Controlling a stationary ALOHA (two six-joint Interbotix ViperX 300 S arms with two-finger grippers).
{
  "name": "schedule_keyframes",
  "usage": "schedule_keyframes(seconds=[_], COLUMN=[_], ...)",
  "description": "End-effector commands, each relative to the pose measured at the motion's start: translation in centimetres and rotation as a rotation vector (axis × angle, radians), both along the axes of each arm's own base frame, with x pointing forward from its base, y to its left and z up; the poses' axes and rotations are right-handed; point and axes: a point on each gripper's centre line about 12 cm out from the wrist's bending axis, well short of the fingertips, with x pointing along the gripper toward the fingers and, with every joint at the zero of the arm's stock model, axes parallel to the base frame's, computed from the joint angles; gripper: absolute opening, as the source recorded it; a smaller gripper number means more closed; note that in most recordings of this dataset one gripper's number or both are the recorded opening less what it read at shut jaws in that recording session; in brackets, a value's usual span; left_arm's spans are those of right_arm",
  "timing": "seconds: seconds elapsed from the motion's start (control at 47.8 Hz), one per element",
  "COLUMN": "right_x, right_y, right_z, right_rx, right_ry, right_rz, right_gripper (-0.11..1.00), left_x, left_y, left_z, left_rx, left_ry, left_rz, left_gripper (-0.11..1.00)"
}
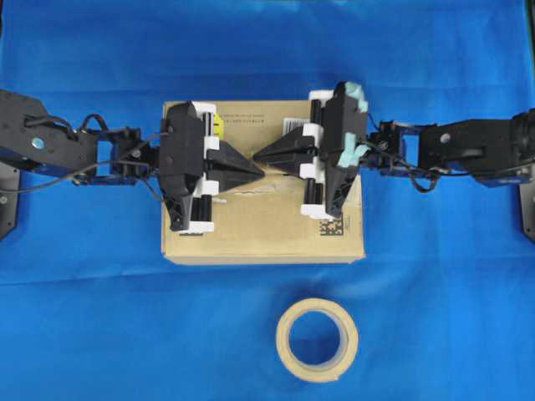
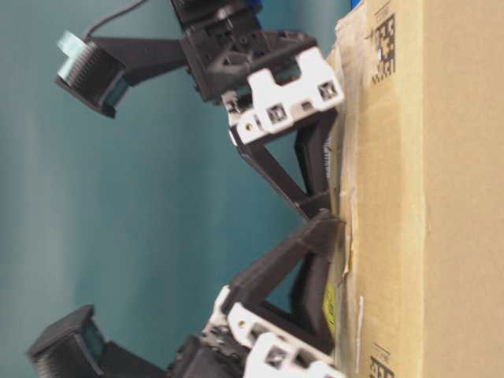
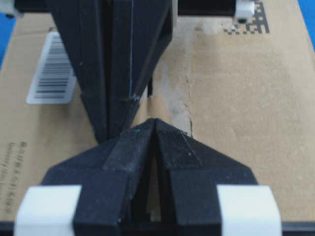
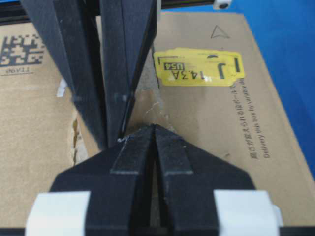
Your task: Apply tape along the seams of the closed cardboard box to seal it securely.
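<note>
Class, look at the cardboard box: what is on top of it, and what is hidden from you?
On the cardboard box: both shut grippers, left gripper and right gripper, tip to tip; a yellow sticker, barcode label, data-matrix code. The arms cover much of the seam.

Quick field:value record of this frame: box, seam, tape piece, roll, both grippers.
cardboard box: brown, closed, flat on the blue cloth
seams: centre line edged by pale torn residue, mostly hidden under the grippers
tape: small tan piece not clearly visible; the gripper tips cover the spot
tape roll: beige ring, on the cloth in front of the box, untouched
left gripper: shut, tip down on the box top at mid-seam
right gripper: shut, tip meeting the left one nose to nose
labels: yellow sticker, white barcode label
</note>
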Motion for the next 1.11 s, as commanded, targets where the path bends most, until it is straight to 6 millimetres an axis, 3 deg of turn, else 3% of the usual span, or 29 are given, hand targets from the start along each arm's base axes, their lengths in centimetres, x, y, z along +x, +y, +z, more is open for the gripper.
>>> schedule_keyframes(seconds=[0.0, 0.356, 0.774, 0.942, 1.088], right_x=[0.9, 0.3, -1.9, -3.1, -3.2], right_y=[0.3, 1.6, 2.8, 3.2, 3.3], right_z=[1.0, -0.6, -1.6, -1.4, 0.2], right_rx=[-0.005, 0.014, 0.036, 0.042, 0.035], right_ry=[-0.035, 0.011, 0.050, 0.050, 0.012], right_rz=[0.011, 0.035, 0.047, 0.053, 0.059], right_gripper=[0.00, 0.00, 0.00, 0.00, 0.00], left_x=[0.4, -0.6, -2.2, -3.0, -3.2], left_y=[-0.3, -1.0, -2.8, -2.9, -2.5], left_z=[0.7, -0.7, -0.6, -0.3, 0.8], left_rx=[0.002, -0.021, -0.020, -0.020, -0.016], left_ry=[-0.034, 0.007, -0.021, -0.040, -0.069], left_rz=[-0.010, -0.016, -0.069, -0.072, -0.065], left_gripper=[0.01, 0.01, 0.01, 0.01, 0.01])
